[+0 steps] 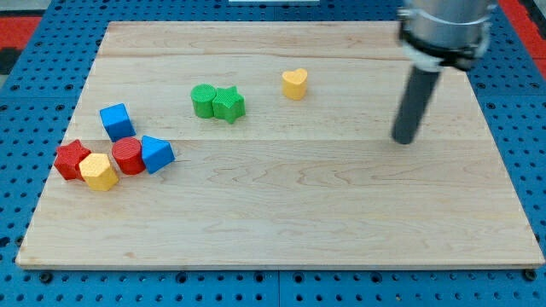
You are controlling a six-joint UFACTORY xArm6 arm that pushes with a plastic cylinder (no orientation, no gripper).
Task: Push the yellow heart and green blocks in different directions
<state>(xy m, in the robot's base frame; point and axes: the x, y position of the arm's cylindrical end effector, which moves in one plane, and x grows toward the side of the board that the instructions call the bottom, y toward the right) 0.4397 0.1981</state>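
Observation:
The yellow heart (294,83) lies on the wooden board near the top centre. A green round block (203,100) and a green star (229,104) touch each other to the heart's left and slightly lower. My tip (403,140) is the lower end of the dark rod at the view's right. It stands well to the right of the heart and a little lower, apart from every block.
A cluster lies at the view's left: a blue cube (116,121), a red star (72,159), a yellow hexagon block (99,171), a red cylinder (128,156) and a blue triangle block (157,153). The wooden board (281,222) rests on a blue pegboard.

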